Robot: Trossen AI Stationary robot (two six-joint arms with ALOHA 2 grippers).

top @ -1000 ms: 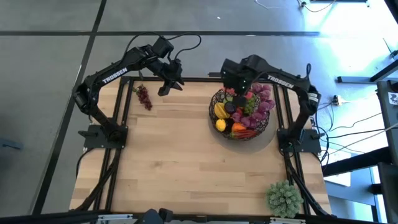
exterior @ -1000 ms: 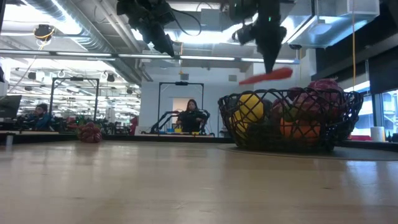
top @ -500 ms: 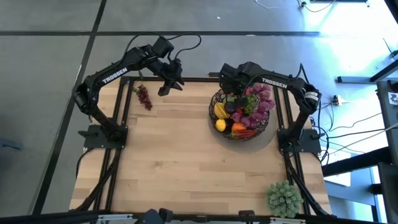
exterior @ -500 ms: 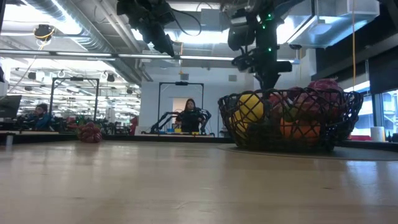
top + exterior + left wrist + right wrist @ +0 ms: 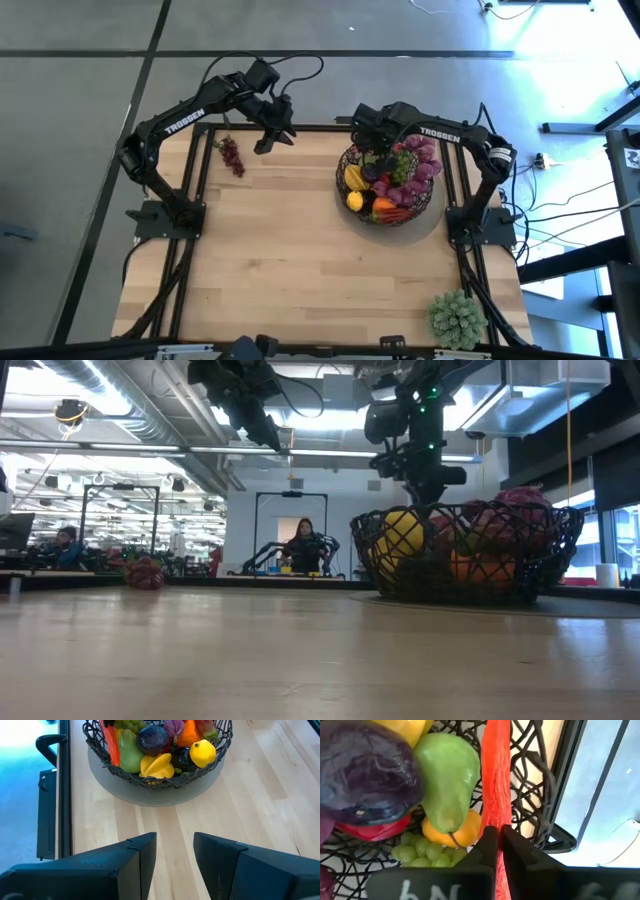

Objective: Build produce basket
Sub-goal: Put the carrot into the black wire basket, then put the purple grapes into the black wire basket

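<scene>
The dark open-weave basket (image 5: 392, 185) stands on a grey round mat at the table's far right, filled with produce: a lemon (image 5: 354, 202), a green pear (image 5: 447, 780), green grapes (image 5: 420, 851) and purple leaves (image 5: 420, 160). My right gripper (image 5: 376, 150) reaches down into the basket's far-left side, shut on a red chilli (image 5: 496, 775). My left gripper (image 5: 272, 135) hangs open and empty above the table's far edge. A bunch of purple grapes (image 5: 232, 156) lies on the table at the far left. My right gripper pinches the red chilli (image 5: 497, 822) partway along between its two fingers, coming steeply from above. The chilli runs on to both sides of the fingertips, along the basket's woven wall beside the green pear.
A spiky pale green plant ball (image 5: 457, 318) sits at the table's near right corner. Bare wood fills the middle and near left of the table (image 5: 280, 270). Beyond the table, the low view shows a person (image 5: 305, 545) seated in the room.
My right gripper has sunk from above the basket's rim down into its far-left side and rolled about its own line. The red chilli, first held nearly level above the rim, now lies roughly level inside the basket.
</scene>
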